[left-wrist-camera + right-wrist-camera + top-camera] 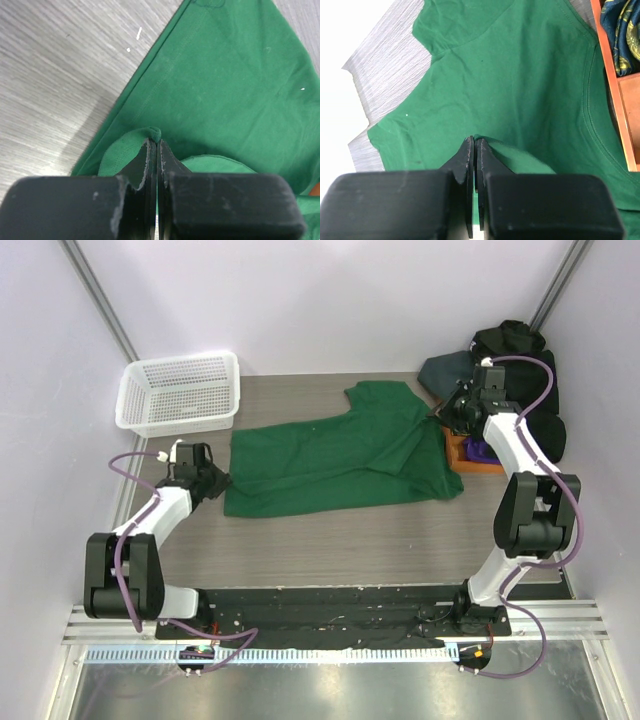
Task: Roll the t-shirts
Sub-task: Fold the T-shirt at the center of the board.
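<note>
Nothing is rolled yet: the green shirt (340,455) is spread flat, pinched at nine o'clock by the closed left gripper (215,480) and at three o'clock by the closed right gripper (452,418).

Bright, even light; soft shadows.

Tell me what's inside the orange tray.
A dark blue, gold-patterned cloth lies in one compartment of the tray; the next compartment shows bare orange floor. From above, a purple cloth also shows; the right arm covers part of the tray, and the wrist view cuts it off.
</note>
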Controlling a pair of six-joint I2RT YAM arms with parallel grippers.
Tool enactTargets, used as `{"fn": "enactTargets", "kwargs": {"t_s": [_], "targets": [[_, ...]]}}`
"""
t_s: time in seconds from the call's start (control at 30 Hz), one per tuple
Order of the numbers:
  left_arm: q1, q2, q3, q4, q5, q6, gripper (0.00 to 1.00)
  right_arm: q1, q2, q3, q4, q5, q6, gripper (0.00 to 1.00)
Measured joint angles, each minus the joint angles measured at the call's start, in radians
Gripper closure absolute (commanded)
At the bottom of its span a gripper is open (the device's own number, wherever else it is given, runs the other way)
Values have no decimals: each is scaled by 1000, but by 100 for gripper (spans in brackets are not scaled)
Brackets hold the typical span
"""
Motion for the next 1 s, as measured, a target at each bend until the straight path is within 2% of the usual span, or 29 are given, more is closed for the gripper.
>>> {"fn": "enactTargets", "kwargs": {"t_s": [0.47,0.73,0.77,0.8,0.83,0.87,0.9,1.0], "targets": [[0,61,0,110,11,0,100,0,126,72,0,8,-5,99],[0,76,0,134,13,1,100,0,201,170,-2,14,-8,96],[0,76,0,135,13,1,100,0,214,187,-1,14,-8,92],[0,78,0,136,13,2,100,0,225,200,0,13,-8,61],[0,80,0,136,13,3,100,0,233,210,-1,12,-8,43],[0,82,0,136,13,4,100,0,238,216,-1,10,-3,32],[0,84,0,136,13,5,99,0,241,220,0,9,-8,28],[0,85,0,136,13,8,99,0,243,223,0,8,-19,28]]}}
